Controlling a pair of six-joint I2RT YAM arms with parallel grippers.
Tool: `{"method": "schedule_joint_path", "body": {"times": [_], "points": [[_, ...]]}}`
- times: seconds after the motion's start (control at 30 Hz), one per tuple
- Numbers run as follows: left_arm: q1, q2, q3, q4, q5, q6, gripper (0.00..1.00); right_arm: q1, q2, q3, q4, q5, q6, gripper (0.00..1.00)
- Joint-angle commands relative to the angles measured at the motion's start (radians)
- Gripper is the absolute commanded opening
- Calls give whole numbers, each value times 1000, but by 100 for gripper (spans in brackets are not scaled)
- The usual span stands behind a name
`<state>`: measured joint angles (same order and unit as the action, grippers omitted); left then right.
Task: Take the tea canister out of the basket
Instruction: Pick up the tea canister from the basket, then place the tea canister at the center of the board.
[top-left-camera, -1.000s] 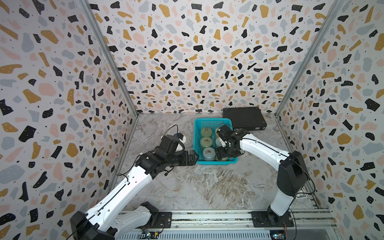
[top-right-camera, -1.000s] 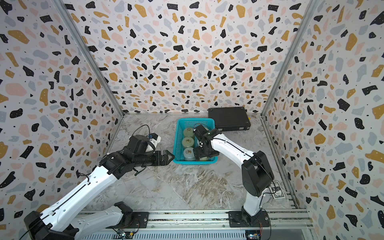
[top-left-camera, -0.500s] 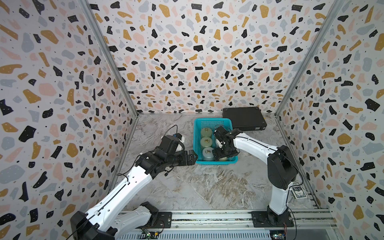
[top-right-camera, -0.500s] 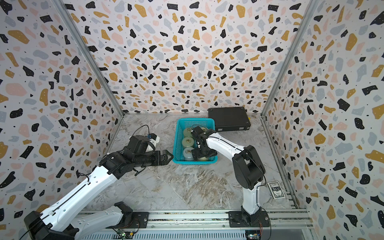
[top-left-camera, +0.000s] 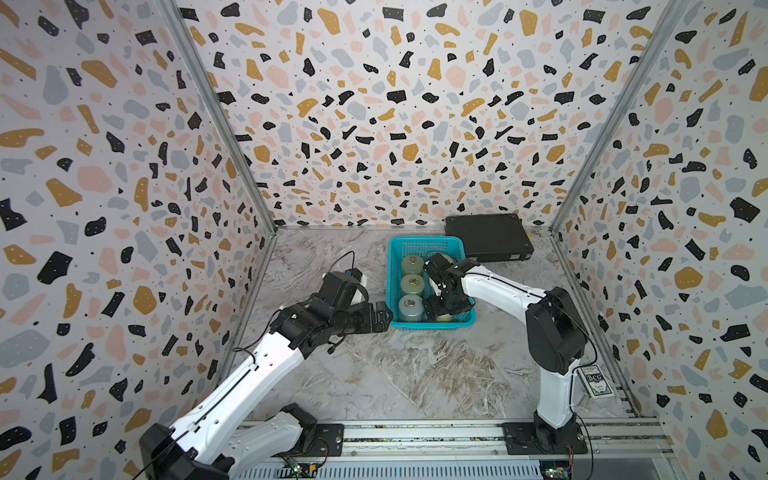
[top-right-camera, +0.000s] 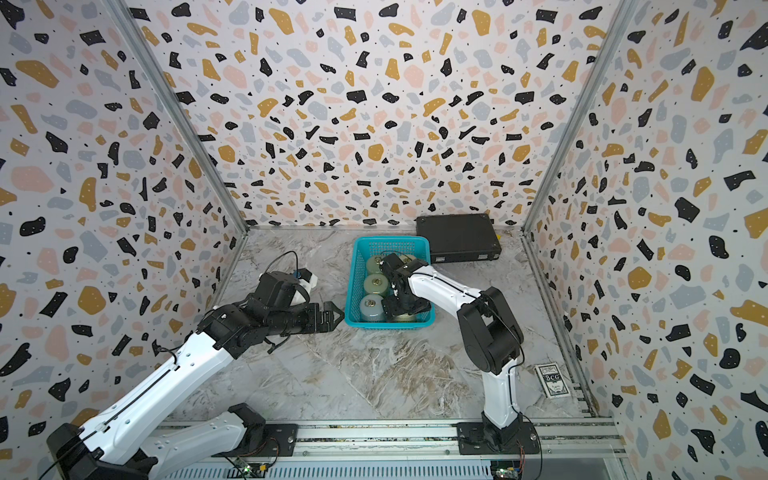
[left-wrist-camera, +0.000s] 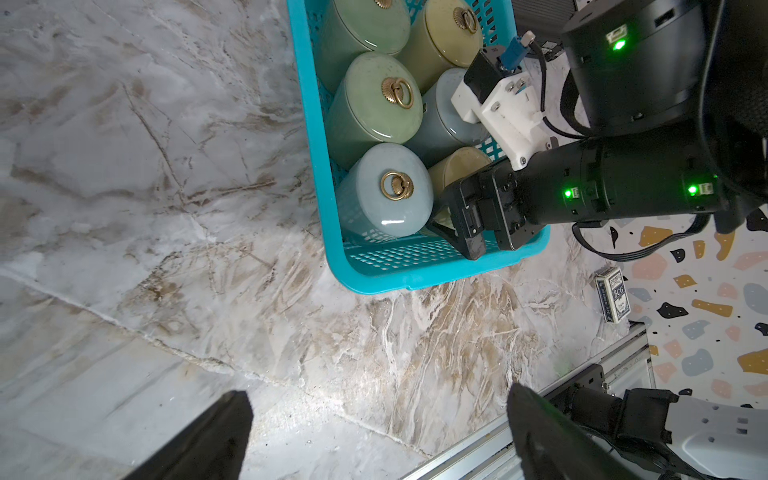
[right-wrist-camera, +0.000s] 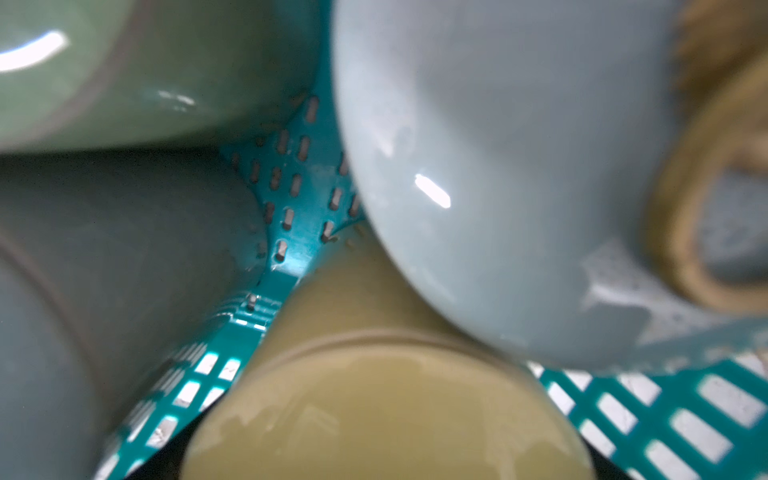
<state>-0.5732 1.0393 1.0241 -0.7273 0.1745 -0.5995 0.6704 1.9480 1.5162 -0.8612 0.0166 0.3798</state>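
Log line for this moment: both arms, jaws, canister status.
right gripper: down inside basket over tan canister, jaws' state unclear | left gripper: jaws open, outside basket | status: canister not lifted out

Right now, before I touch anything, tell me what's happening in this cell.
The right gripper is down inside the teal basket, at its near right corner, over the yellow canister. Whether it has gripped the canister is unclear. The left gripper hangs open beside the basket's near left corner, holding nothing. Nothing is out of the basket yet.
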Motion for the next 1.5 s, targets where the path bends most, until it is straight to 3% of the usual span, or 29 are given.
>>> {"method": "schedule_joint_path", "body": {"times": [0.0,0.8,1.17,1.47], "points": [[-2,-24,16,6,-10,-4,100,3,-39,19,-33,1,1,86],[-2,-74,-5,13,43,2,100,26,-343,102,-236,80,70,81],[-3,-116,-25,12,86,12,100,189,-578,-118,-257,169,261,80],[-4,-137,-31,-19,126,20,100,277,-598,-321,-115,186,357,80]]}}
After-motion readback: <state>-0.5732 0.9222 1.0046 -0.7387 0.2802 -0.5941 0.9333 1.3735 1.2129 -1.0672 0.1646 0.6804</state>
